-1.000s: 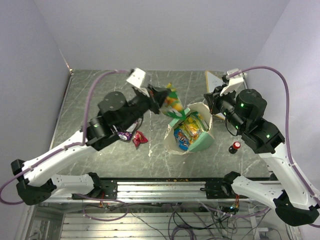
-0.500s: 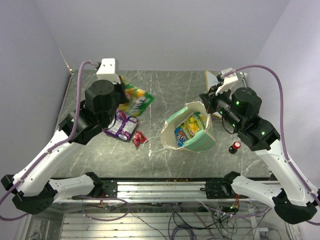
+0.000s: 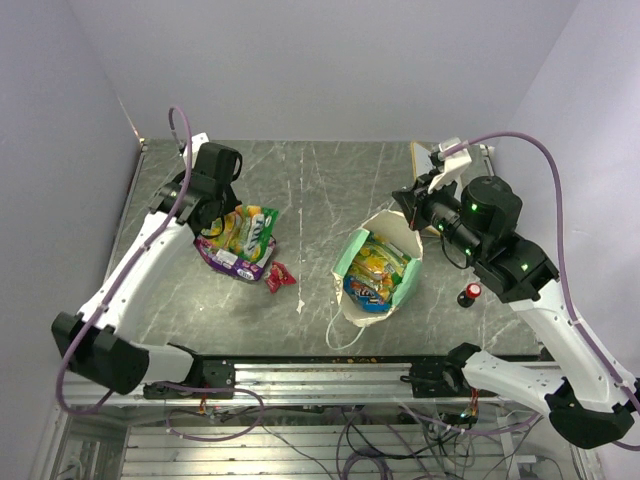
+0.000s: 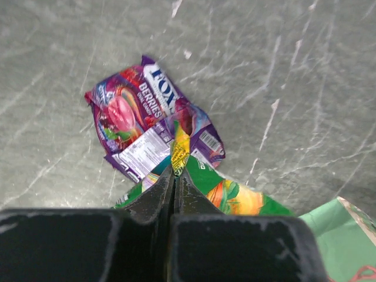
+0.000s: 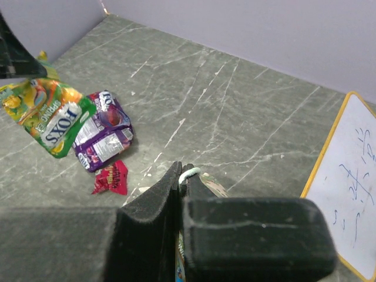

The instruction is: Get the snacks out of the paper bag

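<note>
Left of the paper bag [image 3: 400,290], the left gripper [image 4: 175,174] has its jaws fully closed on the yellow top edge of a green packet [image 4: 232,198]. The packet hangs low over a purple packet [image 4: 138,120] lying flat on the table [image 3: 320,190]. The views do not settle whether the 2 packets touch. A small red wrapper [image 3: 279,277] lies between them and the bag, making 3 snacks outside it.

At the bag's far-right rim, the right gripper [image 5: 181,170] is closed tight on the white string handle [image 5: 189,173] and holds the mouth up and open. The remaining snacks [image 3: 375,268], yellow, blue and orange, sit packed inside. The bag's long axis runs from its near-left corner to its far-right rim, under the right gripper. A whiteboard [image 5: 352,176] lies beyond the bag to the right, and a red-capped knob [image 3: 470,293] stands just right of it.

Judging by this, the drop comes next: the green packet need only be let go where it hangs, well clear of the bag's left side. After that, the contents lie to the right of the left gripper. The right arm is nearer the bag but busy with the handle, so the reach back in falls to the left arm, entering across the bag's open left rim.
</note>
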{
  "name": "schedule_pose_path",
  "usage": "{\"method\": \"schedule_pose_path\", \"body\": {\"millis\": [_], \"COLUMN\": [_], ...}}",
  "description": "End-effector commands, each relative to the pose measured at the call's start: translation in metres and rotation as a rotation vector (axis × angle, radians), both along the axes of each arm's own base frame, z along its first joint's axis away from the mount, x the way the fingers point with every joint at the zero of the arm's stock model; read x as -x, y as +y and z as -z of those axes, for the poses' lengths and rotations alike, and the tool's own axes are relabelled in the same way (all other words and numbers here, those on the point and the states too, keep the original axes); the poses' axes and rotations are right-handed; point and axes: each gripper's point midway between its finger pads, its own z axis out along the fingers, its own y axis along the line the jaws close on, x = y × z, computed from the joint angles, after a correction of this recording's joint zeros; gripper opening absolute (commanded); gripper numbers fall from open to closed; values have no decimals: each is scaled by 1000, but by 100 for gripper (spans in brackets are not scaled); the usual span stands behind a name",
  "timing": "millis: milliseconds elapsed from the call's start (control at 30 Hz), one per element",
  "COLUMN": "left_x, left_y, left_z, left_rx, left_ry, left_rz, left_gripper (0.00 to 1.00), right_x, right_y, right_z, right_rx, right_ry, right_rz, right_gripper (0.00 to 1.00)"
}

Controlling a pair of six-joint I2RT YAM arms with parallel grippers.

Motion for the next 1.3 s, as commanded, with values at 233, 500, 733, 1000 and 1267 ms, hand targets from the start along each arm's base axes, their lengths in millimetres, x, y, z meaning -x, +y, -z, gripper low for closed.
{"method": "schedule_pose_path", "body": {"millis": [233, 500, 733, 1000, 1267], "left_x": [-24, -40, -43, -42, -45], "left_y": [16, 23, 43, 51, 71], "left_z": [79, 102, 118, 152, 173], "left_rx": [399, 775, 1101, 1337, 1391], "left_ry": [242, 187, 45, -4, -114], "left_rz": [-150, -509, -968, -1238, -1378], "left_gripper": [7, 7, 7, 7, 7], "right_x": [5, 5, 3, 0, 1], "right_y": [-5, -8, -9, -7, -6], "right_z": [-30, -28, -30, -26, -27], "right_rx": [-80, -89, -88, -78, -65], "right_ry": [-87, -79, -82, -78, -83], "right_rz": [8, 25, 38, 36, 26], "right_gripper": [0, 0, 0, 0, 0]}}
